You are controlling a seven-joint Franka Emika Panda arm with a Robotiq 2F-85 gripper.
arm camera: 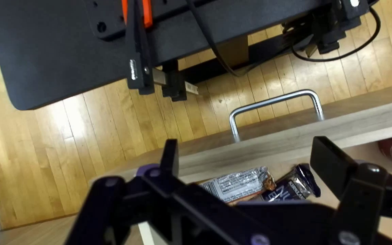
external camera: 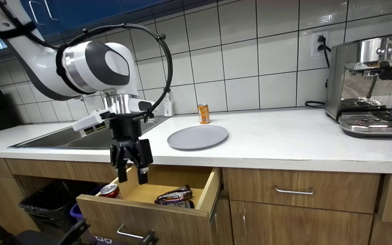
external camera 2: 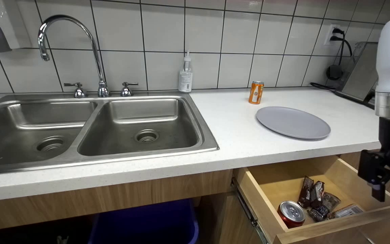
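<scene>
Hanging fingers-down over the pulled-out wooden drawer (external camera: 168,221), the Robotiq gripper (external camera: 132,177) has its two fingers spread wide and grips nothing. In the wrist view, wrapped snack bars lie below the gap between the fingers, partly hidden by the gripper body: a bar with a silver nutrition label (arm camera: 238,185) and, just beside it, a dark Kirkland nut bar (arm camera: 294,185), both near the inside of the drawer front. An exterior view shows two brown-wrapped bars (external camera 2: 317,195) next to these, and a red soda can (external camera 2: 291,214) standing upright in a front corner of the drawer, just beside the group.

As for progress, having the drawer out is the one step that looks complete. No grasp is in place: every bar and the red soda can rest inside the drawer, and the fingers appear to touch none of them. The drawer is not pushed back in either. How much handling remains cannot be told from this moment alone.

On the white countertop (external camera: 284,136), well apart from the gripper, a flat gray plate (external camera: 197,137) lies near an upright orange can (external camera: 203,114). A steel double sink (external camera 2: 208,144) and an espresso machine (external camera: 359,90) stand farther along.
</scene>
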